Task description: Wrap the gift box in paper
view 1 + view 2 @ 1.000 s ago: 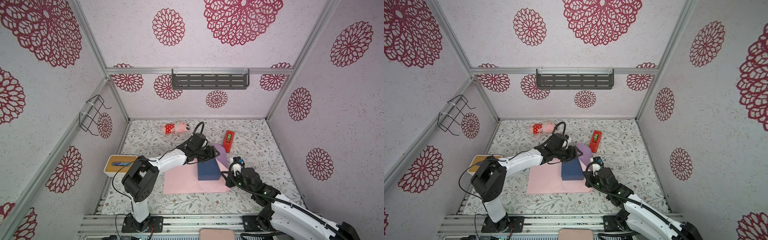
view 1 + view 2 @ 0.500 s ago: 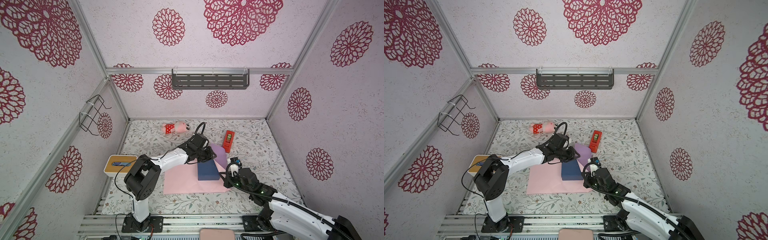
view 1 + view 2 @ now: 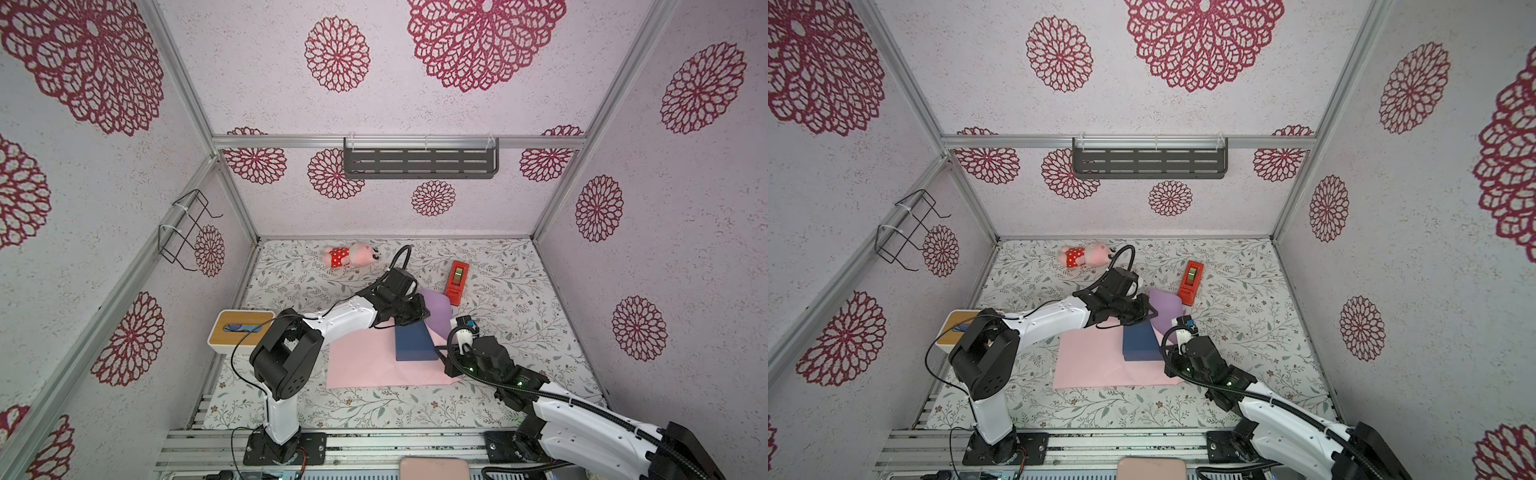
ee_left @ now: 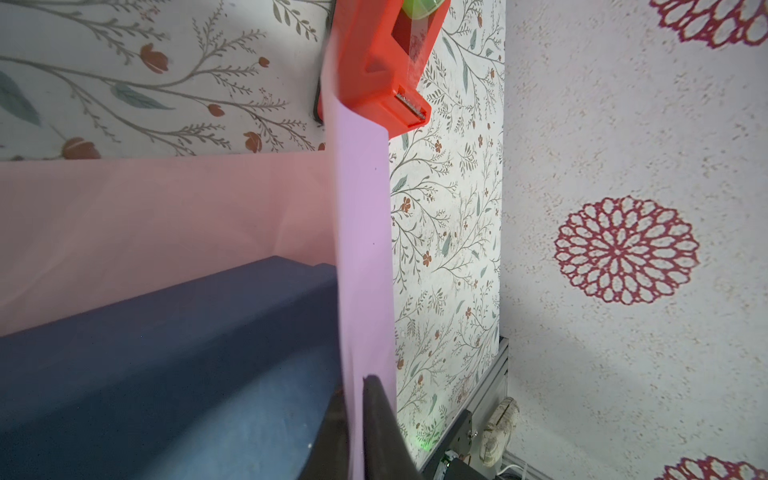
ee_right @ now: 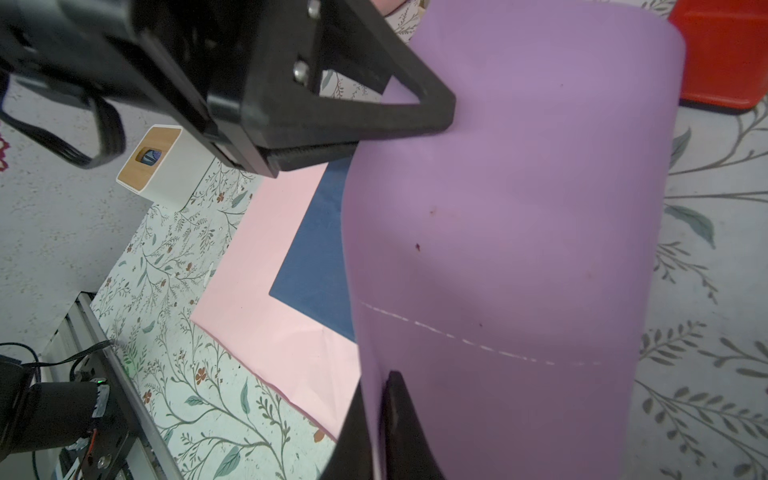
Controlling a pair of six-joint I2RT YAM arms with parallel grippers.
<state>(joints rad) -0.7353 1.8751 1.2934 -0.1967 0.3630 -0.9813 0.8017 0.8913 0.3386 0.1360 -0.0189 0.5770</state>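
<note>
Left wrist view — entry for the raised flap. My left gripper (image 4: 354, 390): closed, with the thin lilac edge of the paper (image 4: 361, 228) pinched between its two dark fingers. My right gripper (image 5: 376, 384): likewise closed on the same sheet, gripping that edge nearer the front of the cell.

Item, the gift box (image 3: 413, 343): navy, resting on the pink face of the sheet, toward its right part in both top views. Top face bare, no paper over it yet.

Item, the paper: most of it lies flat on the floral tabletop (image 3: 519, 332). Its right portion is curled up, lilac side out, standing just beside the box's right face.

Relation that matters: the held edge runs roughly front to back, about parallel to the box's right side, and the box lies to the left of that edge. My left gripper holds the far end, close over the box's far corner; my right holds the near end. Judgement: the coming move is to carry both ends leftward together over the box top, kept level, or the flap skews.

Also present: red tape dispenser (image 3: 457, 277) just beyond the flap — touching or not, I cannot tell; tissue box (image 3: 241, 330) well apart at the left.
</note>
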